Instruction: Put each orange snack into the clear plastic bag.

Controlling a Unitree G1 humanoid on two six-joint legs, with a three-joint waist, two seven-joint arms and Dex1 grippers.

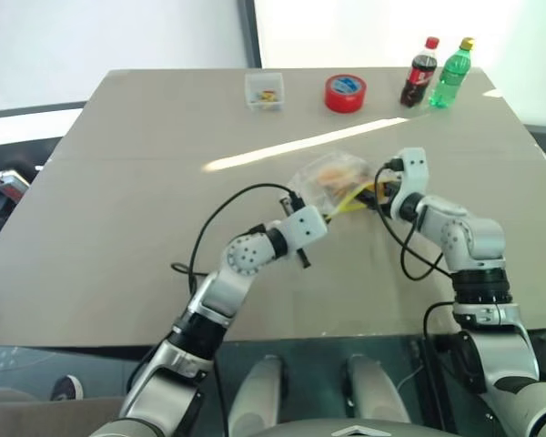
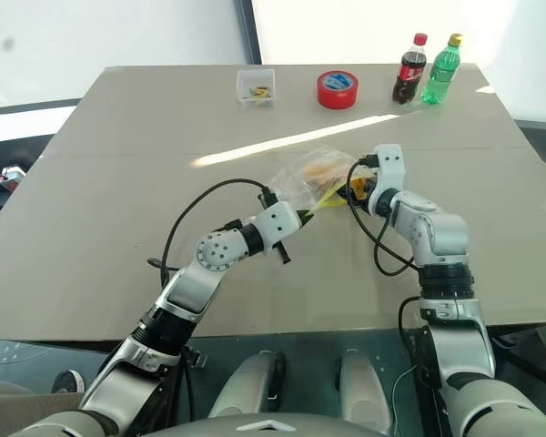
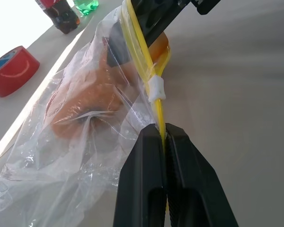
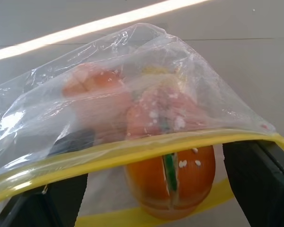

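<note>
The left gripper (image 3: pixel 164 137) was clamped tight on the yellow strip of the clear plastic bag (image 1: pixel 323 177), holding its mouth up above the table (image 1: pixel 118 228). The right gripper (image 4: pixel 156 189) stood spread wide at that mouth, its fingers (image 4: pixel 258 175) on either side of an orange snack (image 4: pixel 173 177) sitting half under the yellow lip. A second orange snack (image 4: pixel 97 82) lay deeper inside the bag, seen through the crinkled film. The bag hung near the middle of the table between the two grippers. Well beyond it, along the far edge, stood a small clear box (image 1: pixel 265 91), a red tape roll (image 1: pixel 345 93), a cola bottle (image 1: pixel 419 73) and a green bottle (image 1: pixel 450 75).
</note>
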